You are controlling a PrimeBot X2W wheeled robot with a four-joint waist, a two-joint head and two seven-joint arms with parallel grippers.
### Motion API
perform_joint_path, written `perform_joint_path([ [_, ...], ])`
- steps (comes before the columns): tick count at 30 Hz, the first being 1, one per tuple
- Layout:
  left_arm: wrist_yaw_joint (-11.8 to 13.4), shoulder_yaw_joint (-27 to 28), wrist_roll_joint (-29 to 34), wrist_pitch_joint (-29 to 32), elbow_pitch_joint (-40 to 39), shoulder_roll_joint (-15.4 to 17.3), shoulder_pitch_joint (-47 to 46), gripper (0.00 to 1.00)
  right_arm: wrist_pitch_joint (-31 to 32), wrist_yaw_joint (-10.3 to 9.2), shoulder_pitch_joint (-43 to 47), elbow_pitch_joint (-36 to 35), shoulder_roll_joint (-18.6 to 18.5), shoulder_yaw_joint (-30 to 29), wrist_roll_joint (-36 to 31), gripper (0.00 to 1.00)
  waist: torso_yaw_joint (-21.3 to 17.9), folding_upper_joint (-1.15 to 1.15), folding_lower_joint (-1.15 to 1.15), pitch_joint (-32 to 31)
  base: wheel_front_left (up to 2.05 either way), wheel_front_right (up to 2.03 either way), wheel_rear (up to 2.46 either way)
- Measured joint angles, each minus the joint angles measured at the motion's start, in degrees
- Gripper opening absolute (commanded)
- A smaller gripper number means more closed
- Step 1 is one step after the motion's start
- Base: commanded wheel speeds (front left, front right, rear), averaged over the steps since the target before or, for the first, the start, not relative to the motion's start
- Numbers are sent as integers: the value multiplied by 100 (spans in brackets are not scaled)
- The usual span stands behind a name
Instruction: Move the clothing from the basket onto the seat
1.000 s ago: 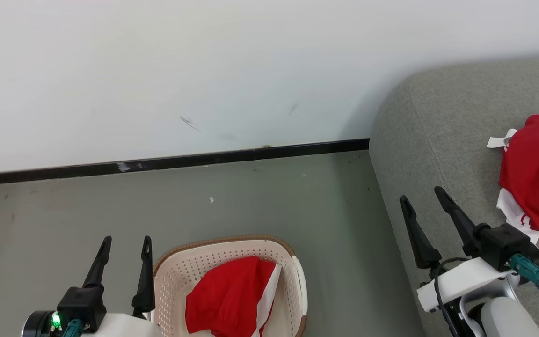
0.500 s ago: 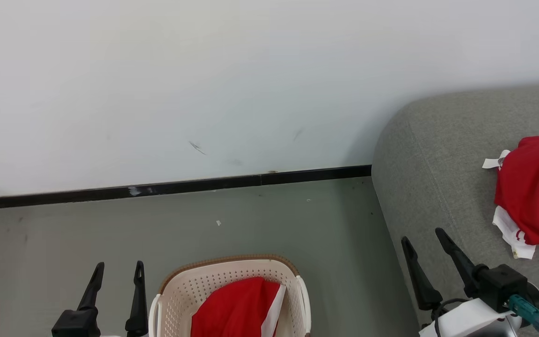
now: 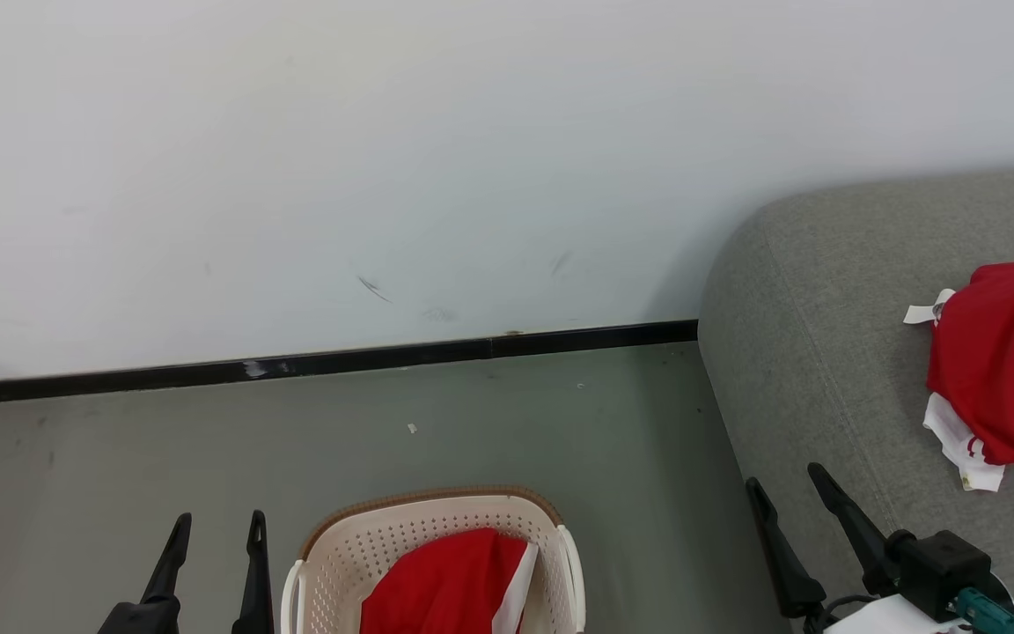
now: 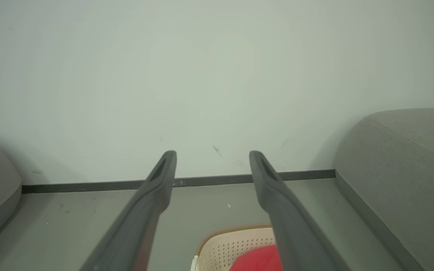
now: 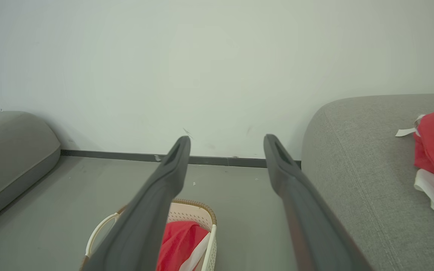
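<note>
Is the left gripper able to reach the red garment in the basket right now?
Probably yes. The left gripper is open, empty and beside the basket; the red garment lies uncovered inside, with nothing over it.

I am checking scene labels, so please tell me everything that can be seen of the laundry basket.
The basket is cream plastic with perforated walls, a brown woven-look rim and white side handles. It stands upright on the grey floor, its near part cut off by the head view's bottom edge. A red garment with white trim lies inside. The open left gripper is beside it, not touching; the sofa stands apart on its other side.
</note>
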Motion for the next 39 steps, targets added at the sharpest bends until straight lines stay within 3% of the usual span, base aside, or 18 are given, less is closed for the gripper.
perform_joint_path([
  [28,-9,37,180,0,-148,-5,125,100,0,0,20,-402,0,-44,36,100,-20,0,0,211,0,0,0],
  [39,-154,-163,335,16,-129,102,-39,100,0,0,-13,-591,0,-201,-121,100,-27,0,0,449,0,0,0],
])
